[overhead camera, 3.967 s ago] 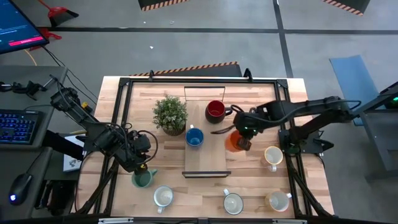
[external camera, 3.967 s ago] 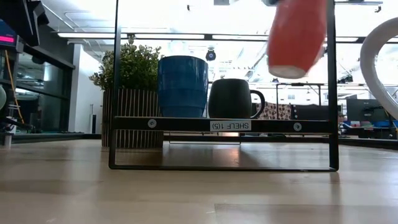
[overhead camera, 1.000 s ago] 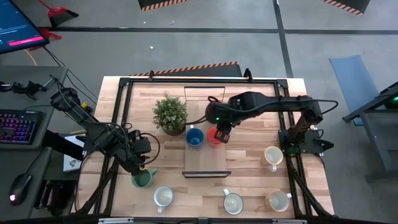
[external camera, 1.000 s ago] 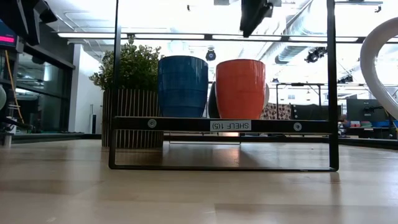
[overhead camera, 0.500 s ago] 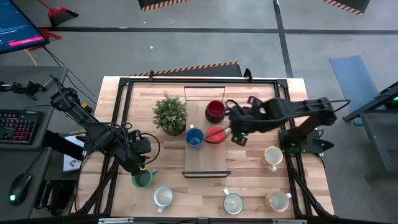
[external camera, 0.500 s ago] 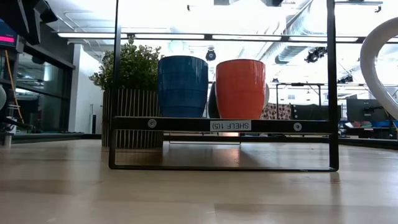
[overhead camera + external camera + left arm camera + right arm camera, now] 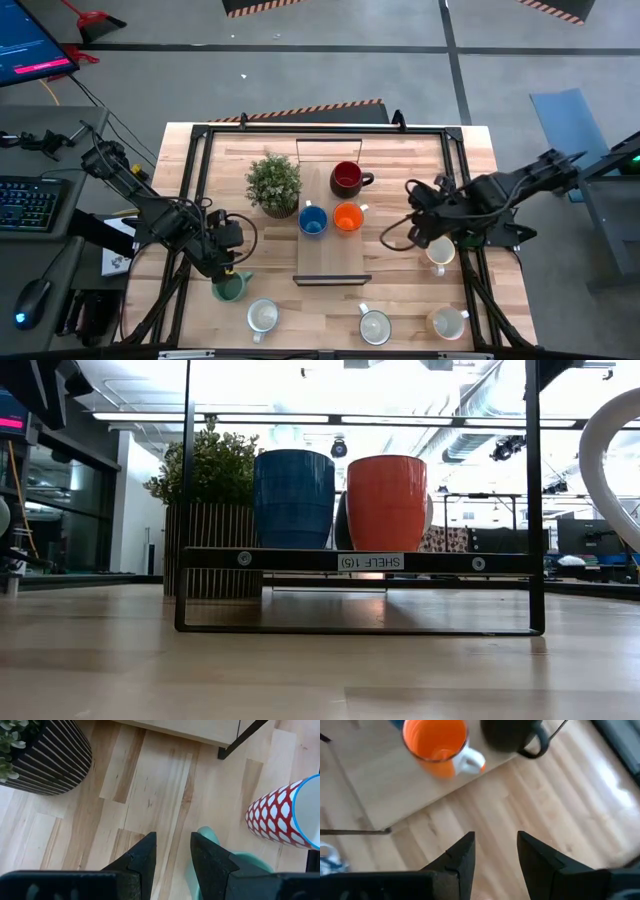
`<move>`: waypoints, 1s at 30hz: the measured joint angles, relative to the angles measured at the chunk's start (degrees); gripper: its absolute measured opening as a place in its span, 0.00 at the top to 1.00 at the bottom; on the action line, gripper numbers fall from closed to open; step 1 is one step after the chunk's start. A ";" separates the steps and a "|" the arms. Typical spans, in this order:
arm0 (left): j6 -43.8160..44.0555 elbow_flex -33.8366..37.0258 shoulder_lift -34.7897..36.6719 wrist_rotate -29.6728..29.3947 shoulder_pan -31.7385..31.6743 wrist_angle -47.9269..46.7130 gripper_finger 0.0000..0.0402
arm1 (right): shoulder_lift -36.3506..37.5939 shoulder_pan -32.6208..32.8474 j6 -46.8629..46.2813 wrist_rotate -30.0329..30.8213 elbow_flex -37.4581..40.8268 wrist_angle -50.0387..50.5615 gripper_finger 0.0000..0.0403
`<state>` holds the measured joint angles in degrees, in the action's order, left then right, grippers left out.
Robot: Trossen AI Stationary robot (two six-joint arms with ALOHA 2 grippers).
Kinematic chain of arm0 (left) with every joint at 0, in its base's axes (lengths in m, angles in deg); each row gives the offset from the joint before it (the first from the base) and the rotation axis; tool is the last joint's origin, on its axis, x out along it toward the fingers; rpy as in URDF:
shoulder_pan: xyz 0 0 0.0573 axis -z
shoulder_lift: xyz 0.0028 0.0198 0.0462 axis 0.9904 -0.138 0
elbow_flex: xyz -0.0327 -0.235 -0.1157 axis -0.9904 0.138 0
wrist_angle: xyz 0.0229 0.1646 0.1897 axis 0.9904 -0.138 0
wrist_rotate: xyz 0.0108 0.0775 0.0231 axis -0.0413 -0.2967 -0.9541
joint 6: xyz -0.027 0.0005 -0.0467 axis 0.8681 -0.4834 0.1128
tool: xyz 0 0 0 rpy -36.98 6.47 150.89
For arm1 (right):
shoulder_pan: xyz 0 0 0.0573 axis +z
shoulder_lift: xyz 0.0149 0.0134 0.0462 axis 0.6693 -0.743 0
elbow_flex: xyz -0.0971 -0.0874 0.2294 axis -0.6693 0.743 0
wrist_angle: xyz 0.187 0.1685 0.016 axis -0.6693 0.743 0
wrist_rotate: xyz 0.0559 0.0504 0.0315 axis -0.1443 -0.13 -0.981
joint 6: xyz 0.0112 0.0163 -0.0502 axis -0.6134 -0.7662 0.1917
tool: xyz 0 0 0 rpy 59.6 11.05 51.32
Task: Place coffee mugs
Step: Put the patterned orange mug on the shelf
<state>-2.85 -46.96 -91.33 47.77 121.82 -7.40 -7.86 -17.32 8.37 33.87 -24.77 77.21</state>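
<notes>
On the wooden shelf [image 7: 330, 255] in the table's middle stand the dark red mug [image 7: 346, 178], the blue mug [image 7: 313, 221] and the orange mug [image 7: 347, 218], all upright on their bases. My right gripper [image 7: 414, 215] hovers open to the right of the shelf, its fingers [image 7: 495, 845] pointing down at bare wood. My left gripper [image 7: 222, 262] is open, low over the table beside the teal green mug [image 7: 230, 287], whose handle [image 7: 209, 834] shows beside one finger. White mugs stand at the near edge [image 7: 262, 316], [image 7: 375, 325], [image 7: 447, 322] and on the right [image 7: 439, 250].
A potted plant [image 7: 273, 183] stands left of the shelf, next to the blue mug. The black shelf frame [image 7: 350, 561] rises on both sides of the board. A red-patterned mug [image 7: 282, 812] stands close to the teal one. Bare wood lies between the shelf and the near mugs.
My right gripper has drawn back from above the orange mug toward the table's right edge, clear of the shelf. The orange mug has stayed upright on the shelf beside the blue one.
</notes>
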 joint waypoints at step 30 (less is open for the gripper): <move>11.04 0.00 0.00 -3.75 -3.21 16.86 0.72 | 12.10 19.00 -37.95 -7.32 19.67 -4.55 0.69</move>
<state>8.19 -46.96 -91.33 44.02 118.61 9.45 4.24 1.68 -29.58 26.55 -5.10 72.66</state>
